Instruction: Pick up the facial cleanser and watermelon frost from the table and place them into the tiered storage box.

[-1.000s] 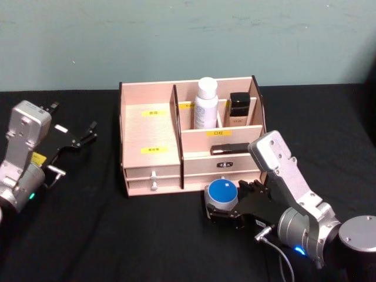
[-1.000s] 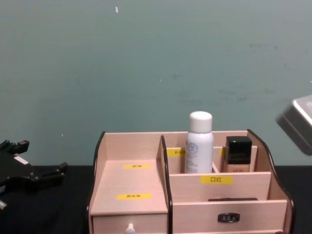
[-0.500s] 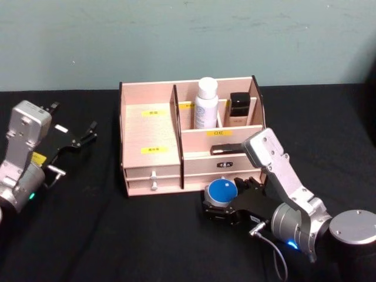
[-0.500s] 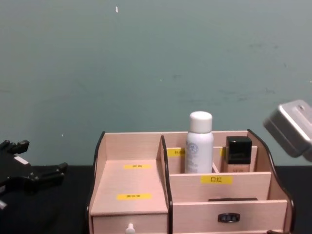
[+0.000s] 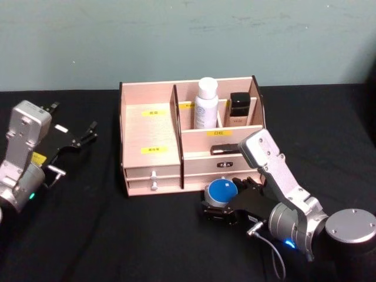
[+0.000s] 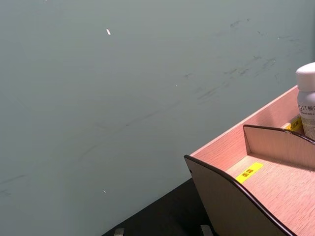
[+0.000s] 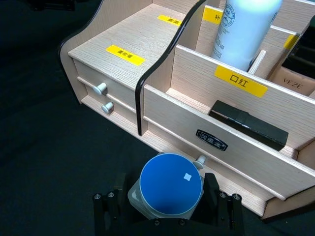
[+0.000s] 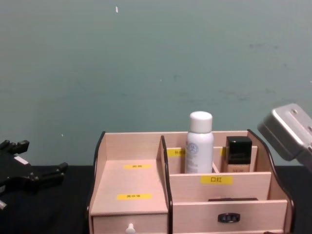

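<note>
So we've got the right gripper [image 7: 167, 195] open around the blue-lidded jar [image 7: 171, 179], our guess for the watermelon frost. It sits low centre in the head view, just in front of the tiered storage box [image 5: 147, 97] drawers. The jar's loose between the fingers, one on each side. We'd close the fingers first, lift straight up to clear the front wall, keep it level, then move over a free compartment. The left gripper [image 5: 73, 136] is parked, spread, at the left edge.

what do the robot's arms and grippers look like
Both arms are silver-grey with boxy wrist housings and black grippers: the left gripper, the right gripper. The left arm carries a yellow sticker; the right arm has a round joint cap, a blue light and a grey cable.
</note>
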